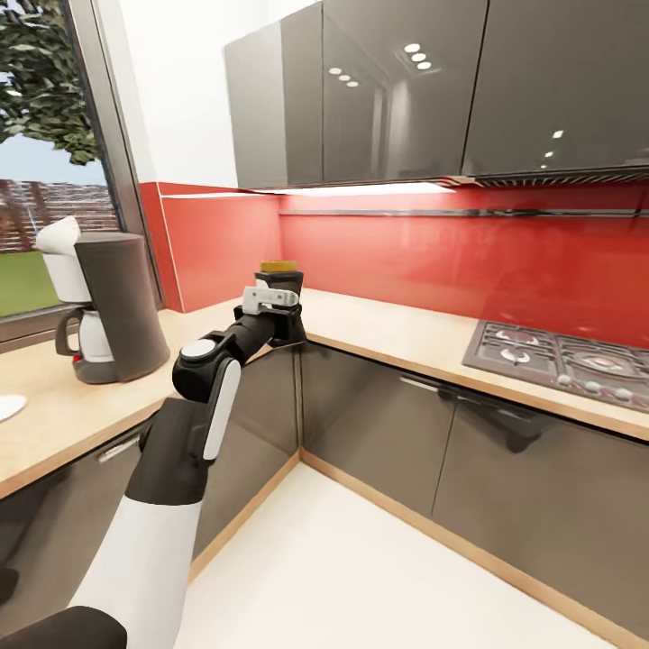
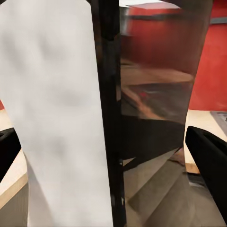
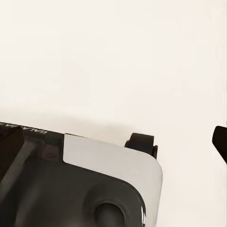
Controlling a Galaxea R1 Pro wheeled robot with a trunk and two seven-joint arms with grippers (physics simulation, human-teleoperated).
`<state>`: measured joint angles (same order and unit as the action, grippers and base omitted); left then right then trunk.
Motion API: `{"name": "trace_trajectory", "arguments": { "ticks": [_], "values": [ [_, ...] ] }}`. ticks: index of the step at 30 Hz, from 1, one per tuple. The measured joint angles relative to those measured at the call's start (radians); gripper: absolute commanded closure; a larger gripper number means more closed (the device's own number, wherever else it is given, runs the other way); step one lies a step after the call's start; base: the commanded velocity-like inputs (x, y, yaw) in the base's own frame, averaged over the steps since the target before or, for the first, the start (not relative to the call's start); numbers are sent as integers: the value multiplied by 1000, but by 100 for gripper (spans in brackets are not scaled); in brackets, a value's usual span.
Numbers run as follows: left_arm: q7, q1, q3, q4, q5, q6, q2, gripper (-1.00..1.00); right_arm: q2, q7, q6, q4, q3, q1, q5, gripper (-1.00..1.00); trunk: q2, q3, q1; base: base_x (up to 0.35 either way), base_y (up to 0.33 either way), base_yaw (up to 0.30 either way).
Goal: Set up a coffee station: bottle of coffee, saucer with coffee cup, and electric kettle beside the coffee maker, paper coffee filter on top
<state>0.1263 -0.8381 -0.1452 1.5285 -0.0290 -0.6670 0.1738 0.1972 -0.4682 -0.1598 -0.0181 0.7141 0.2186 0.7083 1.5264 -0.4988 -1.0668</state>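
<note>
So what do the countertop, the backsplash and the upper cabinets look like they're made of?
Countertop: light beige wood-grain slab, probably laminate, matte. Backsplash: glossy red panel, glass-like, with faint reflections. Upper cabinets: dark grey high-gloss fronts, mirroring ceiling spotlights.

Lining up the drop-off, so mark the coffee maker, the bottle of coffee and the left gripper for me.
coffee maker (image 1: 122,302): head view, on the dark grey column body.
bottle of coffee (image 1: 280,267): head view, on its yellow-gold cap above the gripper.
left gripper (image 1: 281,311): head view, at the fingers closed around the bottle.
</note>
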Motion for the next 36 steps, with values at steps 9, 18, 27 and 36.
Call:
{"name": "trace_trajectory", "arguments": {
  "ticks": [9,18,27,36],
  "values": [
    [0,0,0,0,0,0,0,100,0,0,-1,0,0,0,0,-100,0,0,0,241,-202,48],
    [-2,0,6,10,-2,0,0,100,0,0,-1,0,0,0,0,-100,0,0,0,45,-35,249],
    [-4,0,136,14,-5,1,0,100,0,0,-1,0,0,0,0,-100,0,0,0,1,-1,269],
    [-8,0,142,15,-165,-1,0,100,1,0,0,0,0,0,0,-100,0,0,0,44,-13,82]
  ]
}}
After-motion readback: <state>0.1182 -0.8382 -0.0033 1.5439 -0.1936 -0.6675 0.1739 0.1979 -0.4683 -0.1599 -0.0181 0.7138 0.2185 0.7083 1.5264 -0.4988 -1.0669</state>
